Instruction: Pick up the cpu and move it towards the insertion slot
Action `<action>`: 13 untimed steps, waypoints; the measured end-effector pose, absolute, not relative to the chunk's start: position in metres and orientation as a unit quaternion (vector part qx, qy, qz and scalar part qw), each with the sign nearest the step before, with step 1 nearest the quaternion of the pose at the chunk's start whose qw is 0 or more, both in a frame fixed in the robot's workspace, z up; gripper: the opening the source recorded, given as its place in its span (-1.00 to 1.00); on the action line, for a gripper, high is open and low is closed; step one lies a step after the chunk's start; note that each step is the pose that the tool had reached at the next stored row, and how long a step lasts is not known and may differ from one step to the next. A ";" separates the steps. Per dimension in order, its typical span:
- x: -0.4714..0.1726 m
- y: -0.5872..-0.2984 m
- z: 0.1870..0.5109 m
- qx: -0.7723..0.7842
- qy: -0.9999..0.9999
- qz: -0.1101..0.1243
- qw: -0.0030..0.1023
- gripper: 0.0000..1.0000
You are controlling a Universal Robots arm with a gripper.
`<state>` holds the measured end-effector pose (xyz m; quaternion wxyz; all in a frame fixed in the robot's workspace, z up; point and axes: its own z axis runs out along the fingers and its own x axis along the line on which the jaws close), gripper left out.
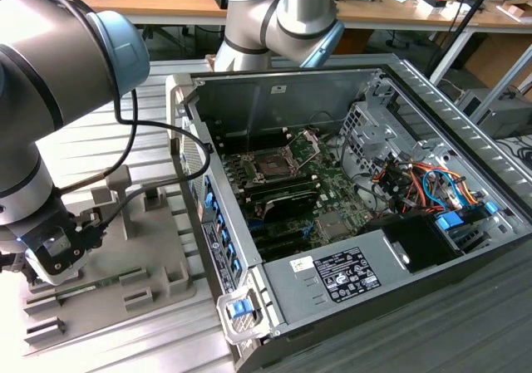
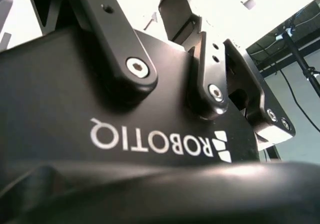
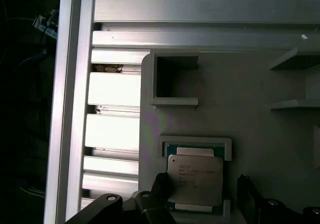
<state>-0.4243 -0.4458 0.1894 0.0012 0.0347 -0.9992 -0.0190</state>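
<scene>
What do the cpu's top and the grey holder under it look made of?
The cpu: silvery metal lid, satin finish, judging by its soft pale sheen; green circuit-board rim beneath. The grey holder: probably plastic, matte, since it shows even colour and no glints.

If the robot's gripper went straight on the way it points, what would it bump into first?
Probably the cpu, lying in its grey holder. The gripper points right at it with fingers open on either side, so they might reach the holder first. Depth is unclear.

White maker's lettering (image 2: 155, 140) on the gripper (image 3: 202, 199) body, illegible print on the cpu (image 3: 195, 176), power-supply label (image 1: 345, 275).
</scene>
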 end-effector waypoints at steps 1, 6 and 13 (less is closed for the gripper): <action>-0.424 -0.446 0.189 0.035 -0.999 -0.019 0.001 0.32; -0.424 -0.446 0.188 0.035 -0.999 -0.019 0.001 0.32; -0.425 -0.446 0.198 0.035 -0.999 -0.019 0.000 0.32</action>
